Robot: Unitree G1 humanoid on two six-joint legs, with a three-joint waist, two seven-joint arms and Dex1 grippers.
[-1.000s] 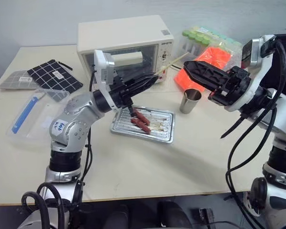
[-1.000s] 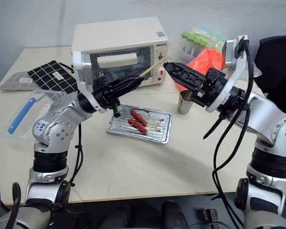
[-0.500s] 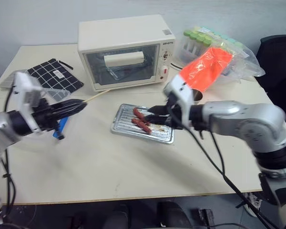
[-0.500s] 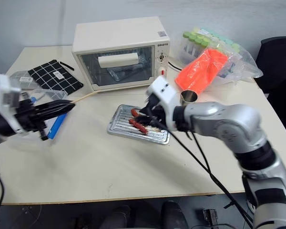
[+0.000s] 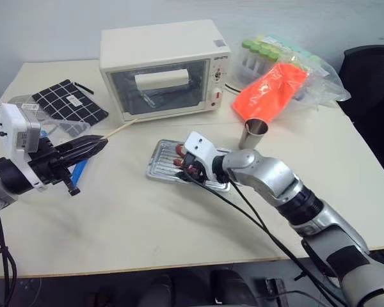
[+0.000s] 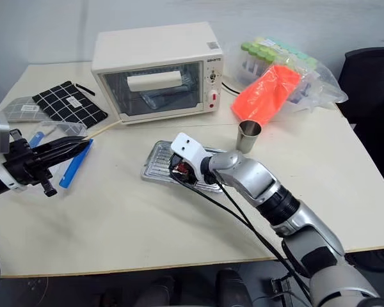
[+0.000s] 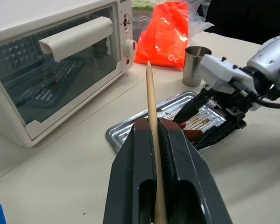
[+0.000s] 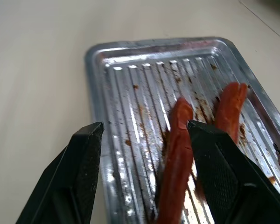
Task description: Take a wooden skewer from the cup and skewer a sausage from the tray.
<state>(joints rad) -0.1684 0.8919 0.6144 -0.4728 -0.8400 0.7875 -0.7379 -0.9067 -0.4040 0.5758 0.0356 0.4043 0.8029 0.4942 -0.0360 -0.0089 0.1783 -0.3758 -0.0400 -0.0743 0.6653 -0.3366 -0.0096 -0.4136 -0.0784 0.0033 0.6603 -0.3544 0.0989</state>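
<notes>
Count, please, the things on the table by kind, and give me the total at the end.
Toaster oven: 1
Metal tray: 1
Sausages: 2
Steel cup: 1
Wooden skewer, held off the table in the left claw: 1
Orange bag: 1
Black grid pouch: 1
Grey pouch: 1
Rack of green-capped tubes: 1
Clear box with blue clip: 1
Total: 11

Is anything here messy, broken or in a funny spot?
Nothing looks broken or spilled. The tray has brown grease marks between its ridges, and it lies at a slant to the table edge. Two sausages lie in it. The left claw holds a wooden skewer level in the air.
</notes>
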